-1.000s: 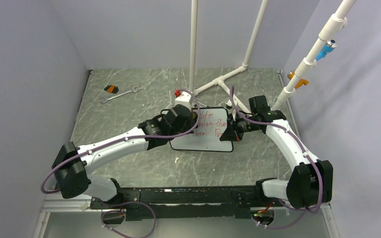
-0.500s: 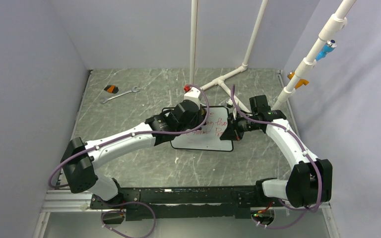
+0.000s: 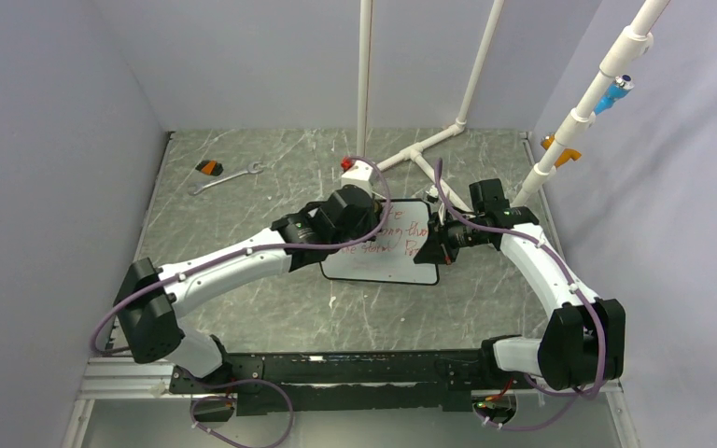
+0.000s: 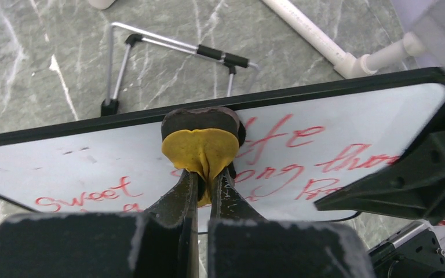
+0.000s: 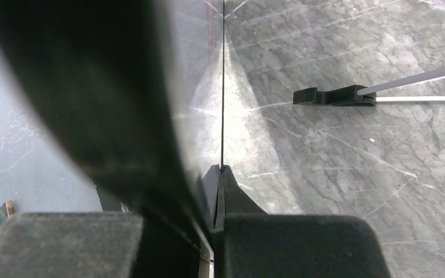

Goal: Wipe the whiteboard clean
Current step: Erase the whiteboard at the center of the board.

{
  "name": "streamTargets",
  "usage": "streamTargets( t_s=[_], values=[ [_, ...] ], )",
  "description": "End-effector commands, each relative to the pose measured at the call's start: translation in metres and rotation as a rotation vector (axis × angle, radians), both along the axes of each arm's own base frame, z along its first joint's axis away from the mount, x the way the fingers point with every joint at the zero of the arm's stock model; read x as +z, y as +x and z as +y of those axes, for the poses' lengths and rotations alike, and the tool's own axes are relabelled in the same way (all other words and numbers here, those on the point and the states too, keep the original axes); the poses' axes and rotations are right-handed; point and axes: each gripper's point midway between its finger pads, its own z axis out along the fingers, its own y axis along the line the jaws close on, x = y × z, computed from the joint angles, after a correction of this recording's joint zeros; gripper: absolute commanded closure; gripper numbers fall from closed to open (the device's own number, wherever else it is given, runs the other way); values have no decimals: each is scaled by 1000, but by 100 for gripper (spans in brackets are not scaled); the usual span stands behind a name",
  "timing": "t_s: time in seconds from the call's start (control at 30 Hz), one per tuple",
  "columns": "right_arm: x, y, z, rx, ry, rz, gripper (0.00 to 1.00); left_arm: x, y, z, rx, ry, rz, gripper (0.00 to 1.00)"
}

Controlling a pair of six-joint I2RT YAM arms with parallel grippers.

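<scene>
1. The whiteboard is held up tilted, off its wire stand, near the middle of the table, between my two arms.
2. My left gripper has its jaws closed on a yellow pad with a black back. The pad lies against the board's face at its far edge.
3. Red handwriting covers the board right of the pad and low on the left (the upper left looks nearly blank).
4. My right gripper has its jaws pinched on the board's right edge, which the wrist camera sees edge-on.
5. A wrench lies well apart, at the far left.
</scene>
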Motion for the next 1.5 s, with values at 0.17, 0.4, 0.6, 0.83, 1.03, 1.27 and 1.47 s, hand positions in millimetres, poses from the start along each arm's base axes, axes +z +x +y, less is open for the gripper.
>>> streamTargets(
  t_s=[0.17,0.4,0.6,0.83,1.03,1.27,1.47],
  values=[
    [9,-4,8,85,24,-88,100,37,7,-42,-13,-33,-80,100],
    [11,-4,7,84,25,-94,100,29,28,-3,105,6,-79,100],
    [11,-4,8,86,27,-92,100,23,31,16,125,-3,-64,100],
    [9,-4,8,84,25,-87,100,52,17,-14,18,-60,-103,100],
    [9,-3,8,83,23,-87,100,62,16,-33,-6,-51,-125,100],
    [10,-3,8,84,24,-92,100,55,29,-13,65,21,-139,100],
    [11,-3,8,85,25,-94,100,32,35,15,115,31,-77,100]
  ],
)
